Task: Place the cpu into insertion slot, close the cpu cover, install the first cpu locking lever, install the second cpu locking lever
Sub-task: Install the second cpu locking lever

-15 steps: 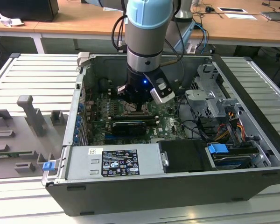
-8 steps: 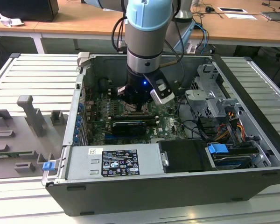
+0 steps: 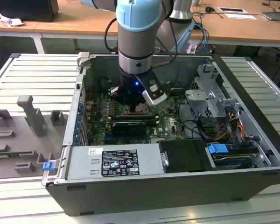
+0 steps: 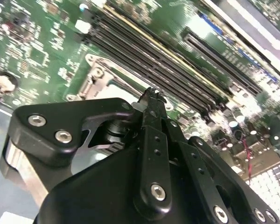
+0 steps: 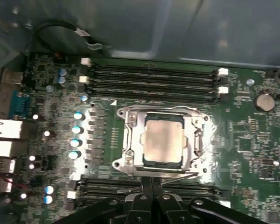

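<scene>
The cpu (image 5: 163,142), a dull silvery square, lies in the insertion slot (image 5: 201,122) on the green board. The cpu cover (image 5: 130,140), a silver frame plate, lies flat around it. A thin metal locking lever (image 5: 177,173) runs along the socket edge nearest my gripper. My gripper (image 5: 150,183) is shut, its black fingertips together just at that edge and touching or almost touching the lever. In the second wrist view the gripper (image 4: 152,95) tip stands over a corner of the socket frame (image 4: 95,70). In the exterior view the gripper (image 3: 133,108) reaches down into the open computer case.
Long black memory slots (image 5: 154,77) flank the socket on both sides. A coin battery (image 5: 264,101) and a row of capacitors (image 5: 77,128) sit close by. The power supply (image 3: 116,161), drive cage (image 3: 210,98) and loose cables (image 3: 196,126) crowd the case.
</scene>
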Controlling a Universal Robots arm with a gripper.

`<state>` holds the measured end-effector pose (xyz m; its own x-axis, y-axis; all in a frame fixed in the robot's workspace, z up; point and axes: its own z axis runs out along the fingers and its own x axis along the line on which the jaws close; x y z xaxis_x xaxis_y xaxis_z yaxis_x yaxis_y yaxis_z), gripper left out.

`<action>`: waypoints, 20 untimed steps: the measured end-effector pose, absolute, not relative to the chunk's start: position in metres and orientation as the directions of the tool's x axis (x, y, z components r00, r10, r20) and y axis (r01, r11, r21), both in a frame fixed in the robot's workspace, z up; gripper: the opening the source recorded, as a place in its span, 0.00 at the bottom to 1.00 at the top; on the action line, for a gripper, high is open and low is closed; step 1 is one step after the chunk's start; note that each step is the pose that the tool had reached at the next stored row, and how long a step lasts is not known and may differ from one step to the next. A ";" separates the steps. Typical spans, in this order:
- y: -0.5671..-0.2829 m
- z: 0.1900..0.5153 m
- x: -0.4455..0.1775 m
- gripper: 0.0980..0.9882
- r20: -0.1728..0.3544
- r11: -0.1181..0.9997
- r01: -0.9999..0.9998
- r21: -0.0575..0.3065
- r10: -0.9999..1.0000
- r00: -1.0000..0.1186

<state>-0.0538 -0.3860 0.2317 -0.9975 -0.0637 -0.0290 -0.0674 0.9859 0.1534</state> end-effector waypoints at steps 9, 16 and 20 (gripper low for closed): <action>-0.387 0.219 -0.061 0.01 -0.030 0.983 -0.067 0.172 -0.063 -0.998; -0.393 0.219 -0.065 0.01 -0.033 0.976 -0.068 0.207 -0.062 -0.998; -0.396 0.219 -0.067 0.01 -0.033 0.974 -0.067 0.214 -0.062 -0.998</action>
<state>-0.0666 -0.3959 0.2193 -0.9975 -0.0619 -0.0329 -0.0675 0.9745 0.2140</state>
